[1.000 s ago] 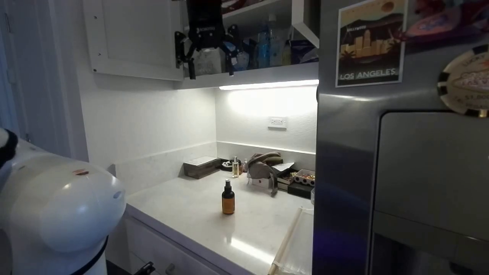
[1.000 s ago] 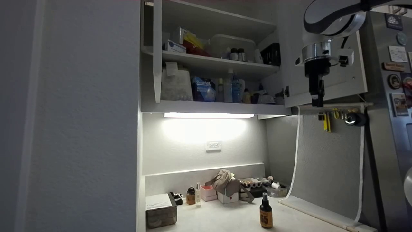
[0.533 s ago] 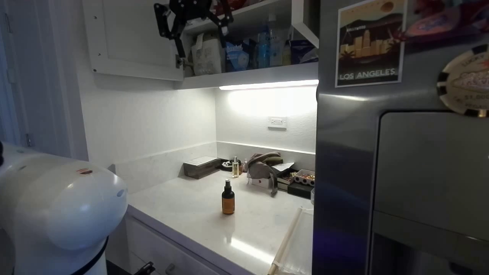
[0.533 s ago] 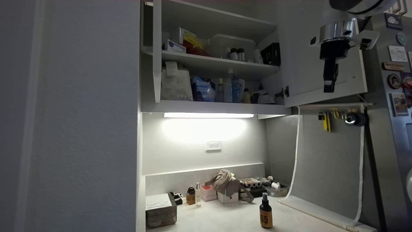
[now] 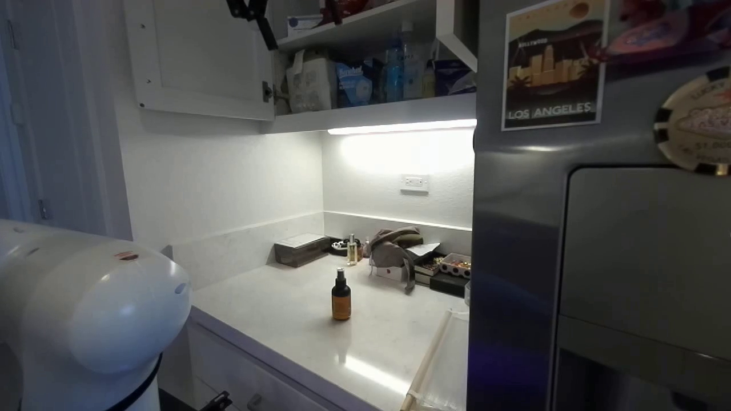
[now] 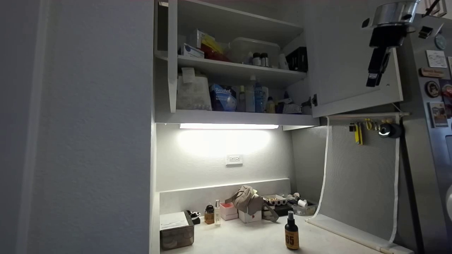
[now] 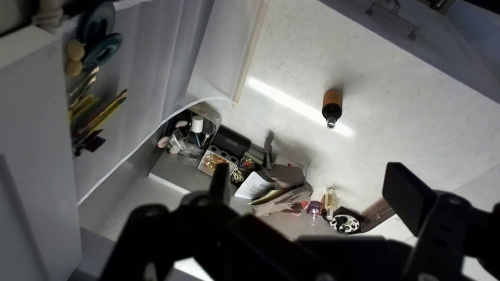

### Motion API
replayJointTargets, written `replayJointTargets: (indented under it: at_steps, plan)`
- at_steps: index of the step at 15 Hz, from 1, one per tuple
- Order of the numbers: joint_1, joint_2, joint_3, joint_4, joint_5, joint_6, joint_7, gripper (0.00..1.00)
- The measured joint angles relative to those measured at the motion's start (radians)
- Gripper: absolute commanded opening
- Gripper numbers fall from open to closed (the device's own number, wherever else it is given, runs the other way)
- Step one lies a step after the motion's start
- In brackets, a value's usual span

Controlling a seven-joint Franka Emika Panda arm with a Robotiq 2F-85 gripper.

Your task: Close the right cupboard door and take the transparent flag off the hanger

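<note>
The right cupboard door (image 6: 356,70), a white panel, stands swung out toward the fridge in an exterior view; its white side (image 7: 31,148) fills the left of the wrist view. Below it the transparent flag (image 6: 360,176), a clear sheet with white edging, hangs from the thin horizontal hanger (image 6: 342,115). The sheet's tan strip (image 7: 250,58) rests on the counter. My gripper (image 6: 373,83) appears in front of the door panel, fingertips downward, above the hanger; contact with the door cannot be told. Its fingers (image 7: 408,199) are wide apart, nothing between them, so it is open.
An amber spray bottle (image 6: 292,233) stands on the counter. Boxes and a grey-brown pouch (image 6: 249,201) line the back. Yellow tools (image 6: 358,134) hang below the hanger. The steel fridge (image 5: 525,228) adjoins the counter. The left cupboard door (image 5: 200,57) is also swung out.
My gripper has risen in both exterior views and shifted toward the fridge, tilting slightly. It has stayed open. The cupboard doors and the transparent flag have not moved.
</note>
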Motion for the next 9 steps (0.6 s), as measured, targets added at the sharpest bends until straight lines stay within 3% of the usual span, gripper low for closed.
replayJointTargets:
  at_steps: [9]
  plan:
    - [0.0, -0.1, -0.069, 0.098, -0.06, 0.001, 0.0, 1.0]
